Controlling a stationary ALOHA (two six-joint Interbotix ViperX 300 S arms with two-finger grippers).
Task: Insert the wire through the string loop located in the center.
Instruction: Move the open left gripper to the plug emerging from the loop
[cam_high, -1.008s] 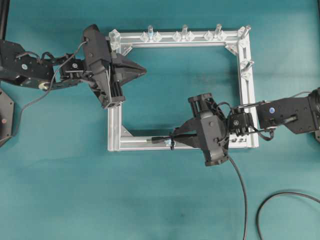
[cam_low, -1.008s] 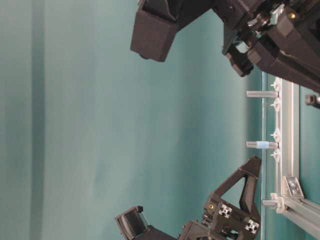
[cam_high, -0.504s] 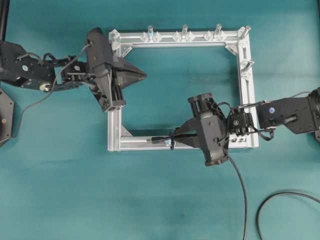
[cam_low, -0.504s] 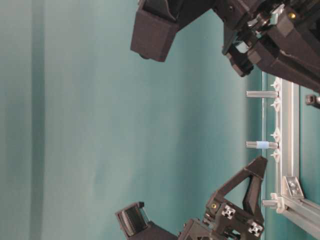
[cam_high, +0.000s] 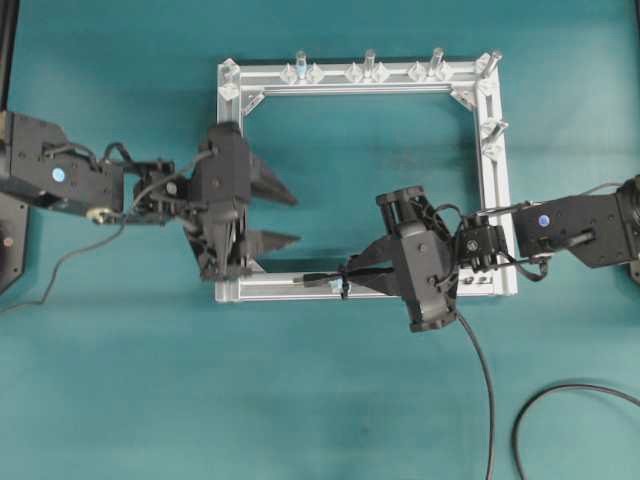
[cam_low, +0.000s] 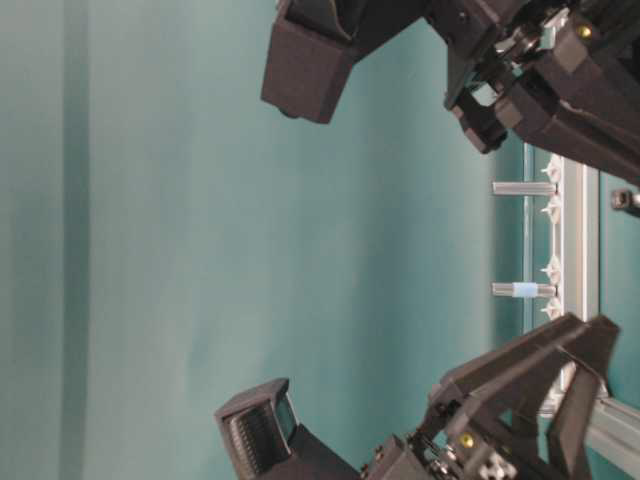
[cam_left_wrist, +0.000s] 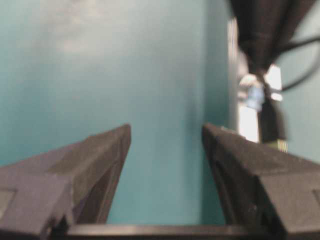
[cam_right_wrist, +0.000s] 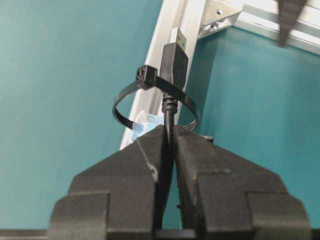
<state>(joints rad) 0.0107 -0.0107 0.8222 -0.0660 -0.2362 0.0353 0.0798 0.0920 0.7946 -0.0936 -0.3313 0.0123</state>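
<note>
The wire's silver-tipped plug (cam_right_wrist: 173, 57) pokes through the black string loop (cam_right_wrist: 122, 98), which is tied round the near bar of the silver frame (cam_high: 360, 75). My right gripper (cam_right_wrist: 170, 131) is shut on the wire just behind the loop. Overhead, the plug (cam_high: 310, 280) lies along the near bar, left of the string loop (cam_high: 342, 288) and the right gripper (cam_high: 352, 278). My left gripper (cam_high: 298, 219) stands open and empty inside the frame, up and left of the plug. Its wrist view shows the left gripper (cam_left_wrist: 166, 129) wide apart, the blurred plug (cam_left_wrist: 272, 125) ahead to the right.
Upright silver pegs (cam_high: 369, 62) stand along the frame's far bar and right bar (cam_high: 492, 128). The wire's slack (cam_high: 482, 370) trails from the right gripper toward the near right of the teal table, curling there (cam_high: 560, 392). The left arm (cam_high: 60, 175) crosses the frame's left bar.
My left gripper has swung from the frame's far left corner down toward the near bar and opened wide. The right gripper and the wire have stayed put.
</note>
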